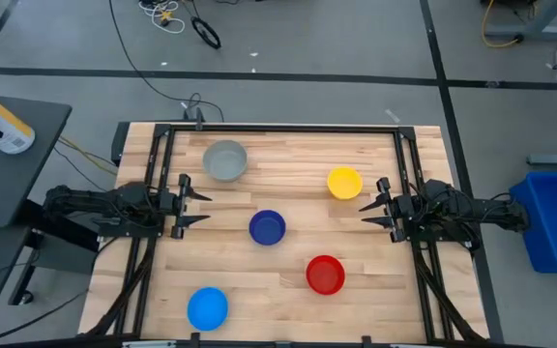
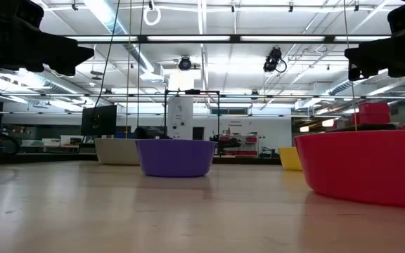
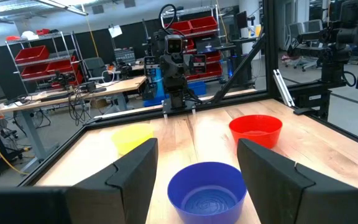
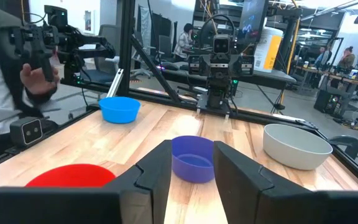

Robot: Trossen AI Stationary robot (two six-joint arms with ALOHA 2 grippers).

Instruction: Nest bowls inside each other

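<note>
On the wooden table (image 1: 288, 184) sit five small round bowls, all apart, none inside another. The grey bowl (image 1: 225, 159) is at the far left, the yellow bowl (image 1: 344, 182) at the far right. The dark blue bowl (image 1: 267, 227) is in the middle. The red bowl (image 1: 325, 275) and light blue bowl (image 1: 207, 307) sit near the front. The left gripper (image 1: 199, 205) waits at the left edge, fingers spread wide and empty. The right gripper (image 1: 366, 210) is at the right edge, fingers partly apart, holding nothing.

Five bowls (image 1: 267, 227) sit upright, apart, none nested, on the table.
</note>
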